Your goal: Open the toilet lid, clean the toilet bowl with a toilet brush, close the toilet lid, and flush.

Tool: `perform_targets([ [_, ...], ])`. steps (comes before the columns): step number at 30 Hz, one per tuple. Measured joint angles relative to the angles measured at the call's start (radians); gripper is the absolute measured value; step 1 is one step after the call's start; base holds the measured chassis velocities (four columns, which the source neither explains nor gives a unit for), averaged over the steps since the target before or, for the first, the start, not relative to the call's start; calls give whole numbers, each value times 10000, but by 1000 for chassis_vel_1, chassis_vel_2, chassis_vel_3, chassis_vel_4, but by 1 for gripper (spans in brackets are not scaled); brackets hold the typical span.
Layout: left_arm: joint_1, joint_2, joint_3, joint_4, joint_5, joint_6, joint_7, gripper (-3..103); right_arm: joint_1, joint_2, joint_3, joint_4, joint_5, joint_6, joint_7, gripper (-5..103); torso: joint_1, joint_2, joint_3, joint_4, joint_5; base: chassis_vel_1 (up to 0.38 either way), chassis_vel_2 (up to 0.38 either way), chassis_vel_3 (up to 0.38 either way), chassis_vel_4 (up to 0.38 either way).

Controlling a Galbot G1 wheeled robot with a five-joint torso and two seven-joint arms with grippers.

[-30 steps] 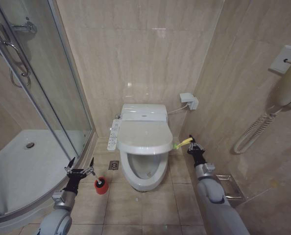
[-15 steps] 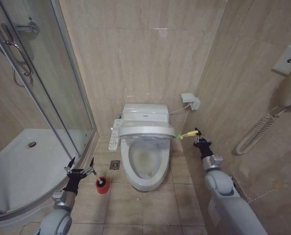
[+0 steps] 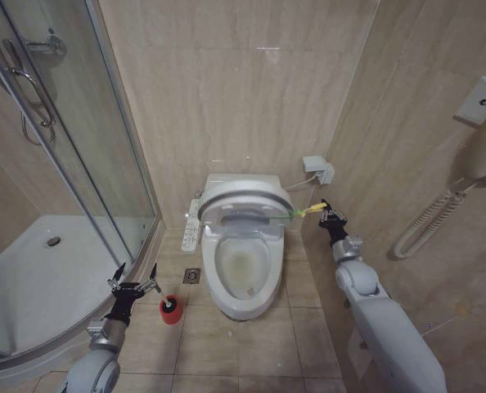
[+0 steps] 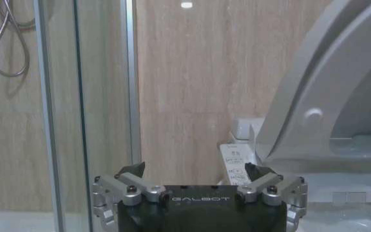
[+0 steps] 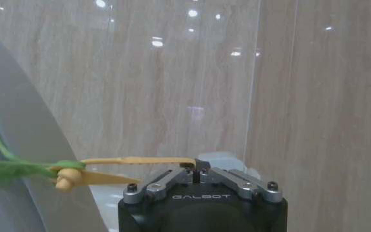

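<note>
The toilet lid (image 3: 243, 199) stands tilted up, not yet upright against the tank, with its underside facing me. Beneath it the toilet bowl (image 3: 243, 274) lies open, a brownish stain inside. My right gripper (image 3: 326, 216) is beside the lid's right edge, shut on the yellow loop (image 3: 312, 210) of the green strap (image 3: 288, 215). In the right wrist view that gripper (image 5: 199, 167) pinches the loop (image 5: 134, 160) next to the lid (image 5: 18, 159). My left gripper (image 3: 134, 282) hangs open low on the left, just left of the toilet brush (image 3: 168, 307) in its red holder. In its own view the left gripper (image 4: 195, 173) holds nothing.
A glass shower door (image 3: 79, 147) and a white shower tray (image 3: 30, 286) take up the left side. A control panel (image 3: 192, 225) sits on the toilet's left, a floor drain (image 3: 191, 276) below it. On the right wall hang a socket box (image 3: 318, 169) and a corded handset (image 3: 480, 139).
The lid has swung from flat over the bowl to partway up. My right gripper rose and moved back toward the wall with the loop. The left arm has stayed put.
</note>
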State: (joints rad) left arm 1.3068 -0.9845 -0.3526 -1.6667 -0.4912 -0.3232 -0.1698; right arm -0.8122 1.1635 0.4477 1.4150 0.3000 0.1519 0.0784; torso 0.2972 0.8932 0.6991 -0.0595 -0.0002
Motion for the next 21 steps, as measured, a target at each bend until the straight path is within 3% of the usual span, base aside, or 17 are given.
perform_targets([
  [21,0,0,0,0,0,0,0,100,3236,579,-1350,-3445,-242,442,14,1,0,0,0,-6,-1,0,0,0,0],
])
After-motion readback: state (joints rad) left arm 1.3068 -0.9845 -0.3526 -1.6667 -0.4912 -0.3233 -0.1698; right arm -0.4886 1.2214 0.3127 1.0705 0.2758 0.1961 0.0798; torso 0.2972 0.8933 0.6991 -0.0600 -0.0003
